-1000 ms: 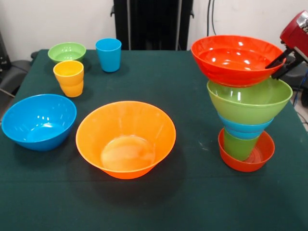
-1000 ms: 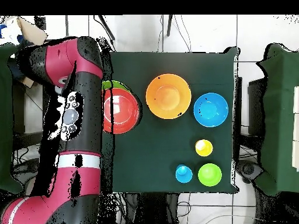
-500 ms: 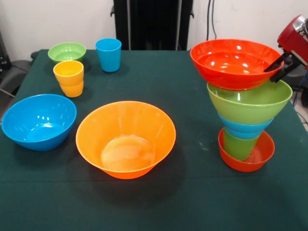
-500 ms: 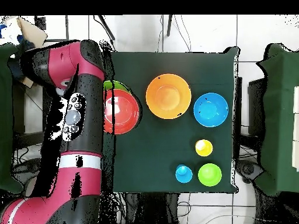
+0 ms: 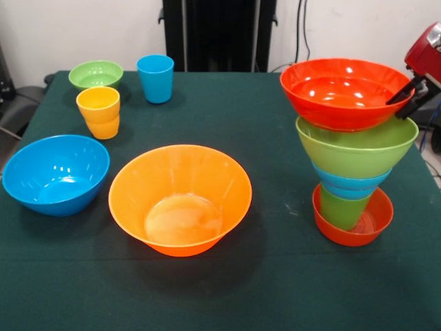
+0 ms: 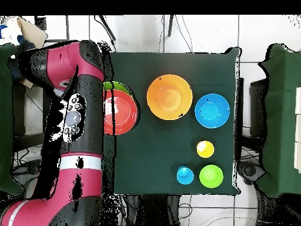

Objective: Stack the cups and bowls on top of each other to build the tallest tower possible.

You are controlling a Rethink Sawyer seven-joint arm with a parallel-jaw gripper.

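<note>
The gripper comes in from the right edge of the front view, its dark fingers pinching the right rim of the red bowl. 1 finger lies inside the rim and 1 outside, so the jaws are clamped on the bowl wall. In the overhead view the arm covers the gripper and part of that bowl.

The red bowl sits at the top of the tower, roughly level and resting in or just over the big green bowl; whether the 2 touch all round cannot be told. Below the green bowl comes a small blue bowl, then a green cup, then the low red-orange bowl on the tablecloth. The stack widens upward.

Taking the tower as landmark, the rest lies to its left in the front view. Nearest is the large orange bowl, upright and empty, apart from the tower. Beyond it, further left, stands the blue bowl, near but not touching the orange one. Behind these, toward the far left corner, are the yellow cup, which looks like 2 nested cups, the blue cup and the small green bowl, all upright and close together but separate.
</note>
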